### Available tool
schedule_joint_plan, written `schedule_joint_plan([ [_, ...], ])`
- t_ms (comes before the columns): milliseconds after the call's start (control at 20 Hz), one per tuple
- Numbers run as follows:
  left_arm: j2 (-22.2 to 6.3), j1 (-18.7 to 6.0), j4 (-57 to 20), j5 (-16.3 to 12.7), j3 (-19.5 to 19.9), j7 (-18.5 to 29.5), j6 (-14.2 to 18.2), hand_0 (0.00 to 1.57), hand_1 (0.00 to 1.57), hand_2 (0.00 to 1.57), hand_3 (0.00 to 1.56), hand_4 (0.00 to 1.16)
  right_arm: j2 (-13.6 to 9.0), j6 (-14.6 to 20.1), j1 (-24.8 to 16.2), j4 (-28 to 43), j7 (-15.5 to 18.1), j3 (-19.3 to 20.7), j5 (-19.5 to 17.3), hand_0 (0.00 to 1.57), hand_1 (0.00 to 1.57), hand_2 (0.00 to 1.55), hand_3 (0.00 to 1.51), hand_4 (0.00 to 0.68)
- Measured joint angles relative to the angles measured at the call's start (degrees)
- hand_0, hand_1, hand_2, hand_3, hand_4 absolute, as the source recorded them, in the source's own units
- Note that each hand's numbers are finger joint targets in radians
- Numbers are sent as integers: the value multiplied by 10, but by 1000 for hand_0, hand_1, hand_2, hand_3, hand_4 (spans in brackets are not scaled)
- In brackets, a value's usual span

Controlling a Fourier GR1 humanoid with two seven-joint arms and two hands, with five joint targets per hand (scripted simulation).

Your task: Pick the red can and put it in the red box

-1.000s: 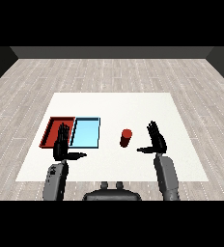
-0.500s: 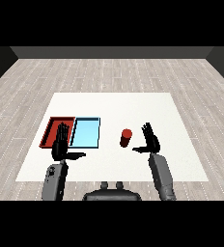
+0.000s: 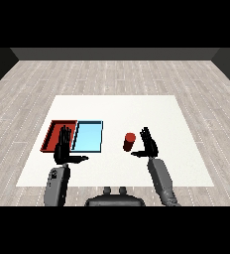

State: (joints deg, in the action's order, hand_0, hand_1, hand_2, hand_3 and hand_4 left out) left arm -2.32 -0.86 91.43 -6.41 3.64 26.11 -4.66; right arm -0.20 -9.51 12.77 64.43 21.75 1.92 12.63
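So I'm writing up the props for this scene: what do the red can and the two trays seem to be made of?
The red can looks like painted metal or plastic; its flat, even red with no shine or label leaves that open. The red tray and the light blue tray look like matte plastic: uniform colour, thin raised rims, no grain. None of this is certain from looks alone.

Two grey cylindrical forearms, black left hand [image 3: 62,150], black right hand [image 3: 149,146], slender black fingers [image 3: 65,133] and thumbs
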Motion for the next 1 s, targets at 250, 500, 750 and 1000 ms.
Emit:
schedule_joint_plan([
  [250,-4,7,6,-4,-1,-2,-8,0,0,0,0,0,1,22,10,-12,6,-32,23,0,0,0,0,0],
  [500,3,16,16,-5,-6,1,-7,0,0,0,0,0,-2,33,55,-56,4,-34,37,0,0,0,0,0],
  [750,3,12,-1,-4,-5,17,-11,0,0,0,0,0,-2,44,65,-73,7,-45,43,0,0,0,0,0],
  [1000,7,18,-1,4,-14,24,-6,0,0,0,0,0,0,61,82,-108,21,-47,47,0,0,0,0,0],
])
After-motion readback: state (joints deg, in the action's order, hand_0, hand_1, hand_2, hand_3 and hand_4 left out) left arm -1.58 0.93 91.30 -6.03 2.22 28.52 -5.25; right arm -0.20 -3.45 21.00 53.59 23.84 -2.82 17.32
